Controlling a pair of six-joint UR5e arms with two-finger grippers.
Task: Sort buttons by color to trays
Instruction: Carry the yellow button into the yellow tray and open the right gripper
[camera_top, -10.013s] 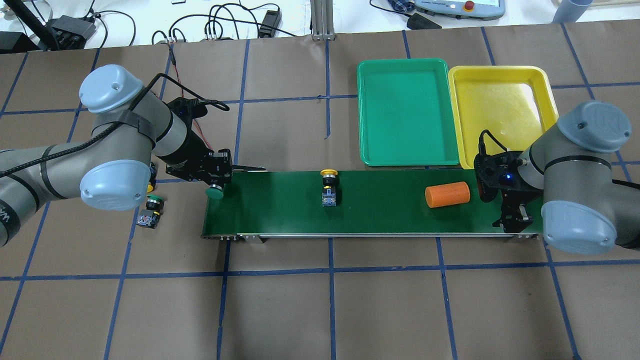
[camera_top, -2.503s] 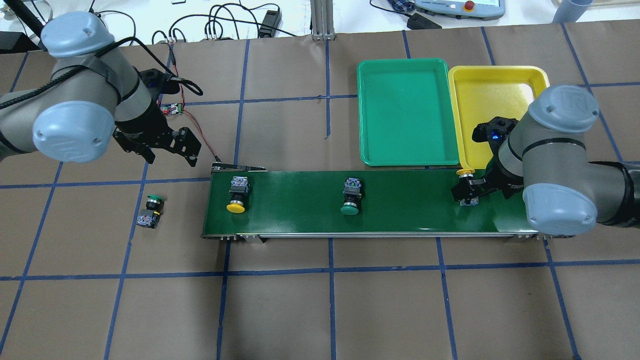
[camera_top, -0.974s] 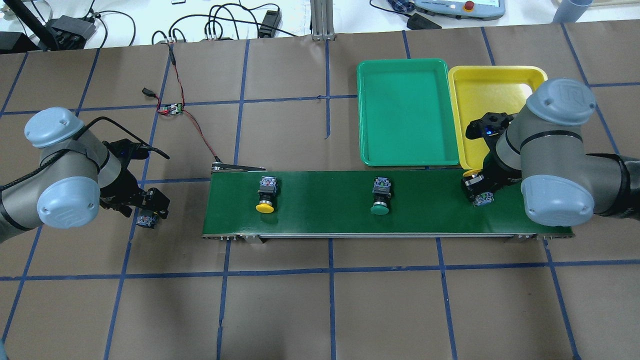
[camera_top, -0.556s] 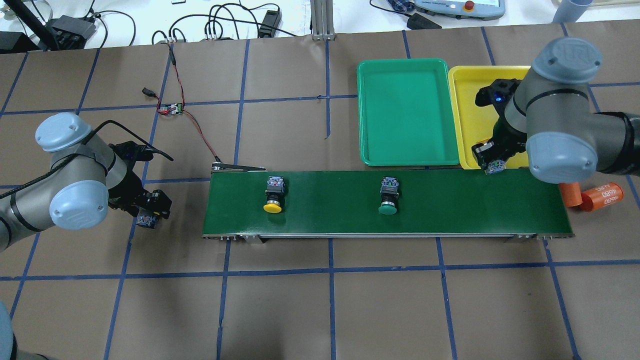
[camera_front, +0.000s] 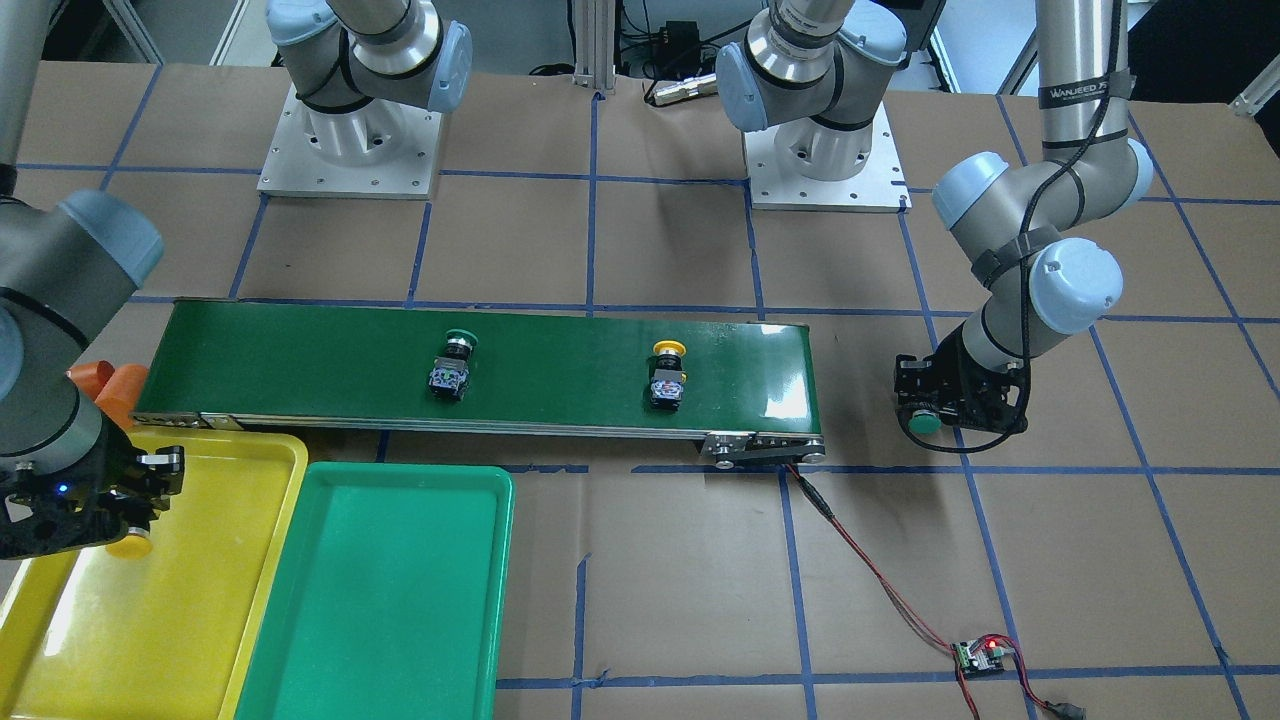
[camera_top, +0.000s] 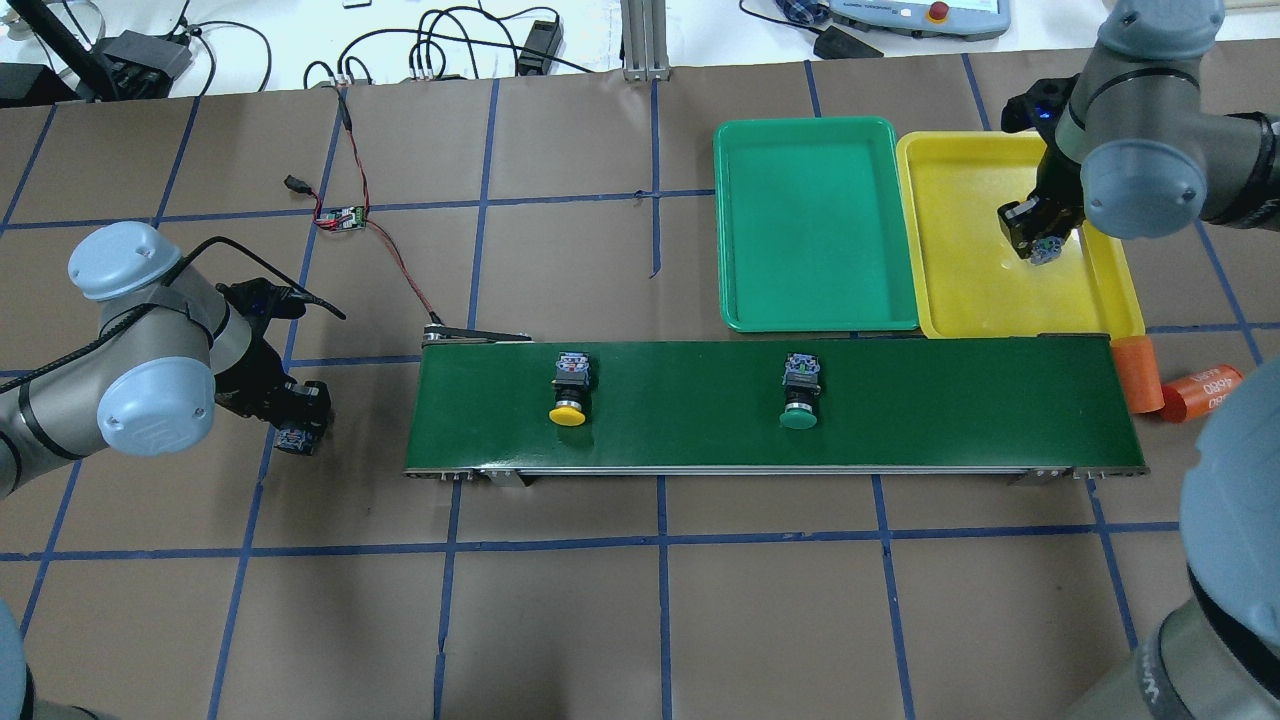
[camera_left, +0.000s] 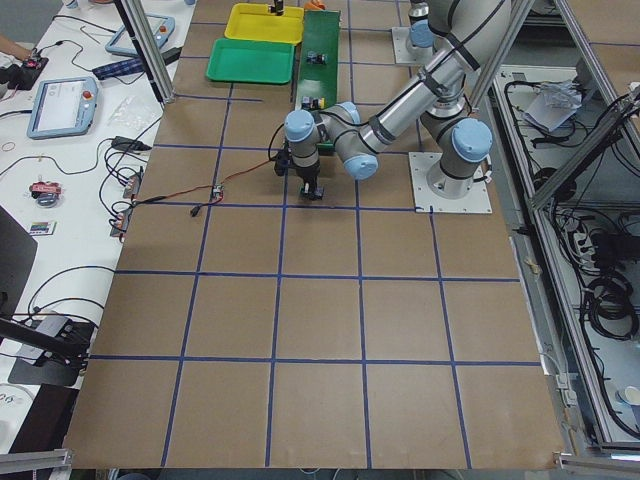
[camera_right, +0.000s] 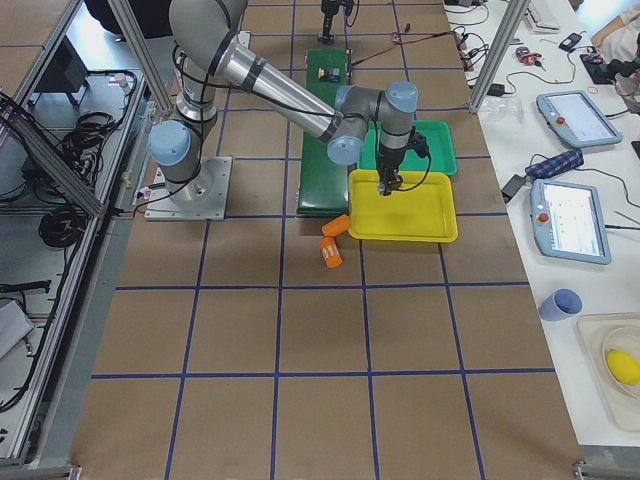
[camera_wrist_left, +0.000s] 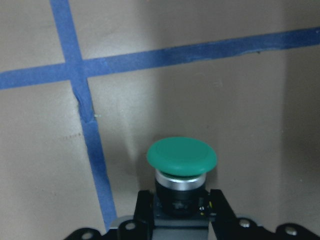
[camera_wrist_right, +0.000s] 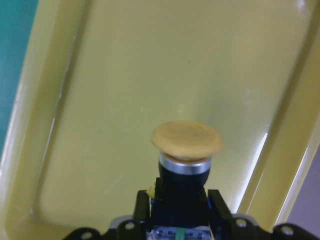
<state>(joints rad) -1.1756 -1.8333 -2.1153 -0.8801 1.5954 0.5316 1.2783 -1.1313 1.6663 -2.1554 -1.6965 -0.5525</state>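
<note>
My right gripper (camera_top: 1035, 238) is shut on a yellow-capped button (camera_wrist_right: 187, 145) and holds it over the yellow tray (camera_top: 960, 290), cap sideways. My left gripper (camera_top: 298, 425) is shut on a green-capped button (camera_wrist_left: 181, 160) at table level, left of the belt. I cannot tell if that button is lifted. A second yellow button (camera_top: 568, 395) and a second green button (camera_top: 800, 395) lie on the belt. The green tray (camera_top: 815, 225) stands beside the yellow one and holds nothing.
The long dark-green conveyor belt (camera_top: 950, 410) runs across the middle. Two orange cylinders (camera_top: 1200, 392) lie off its right end. A red wire and a small circuit board (camera_top: 345, 215) lie behind the belt's left end.
My right gripper has carried the yellow button from the tray's near edge further over the yellow tray. The two buttons on the belt have drifted right. My left gripper stays on the green button.
</note>
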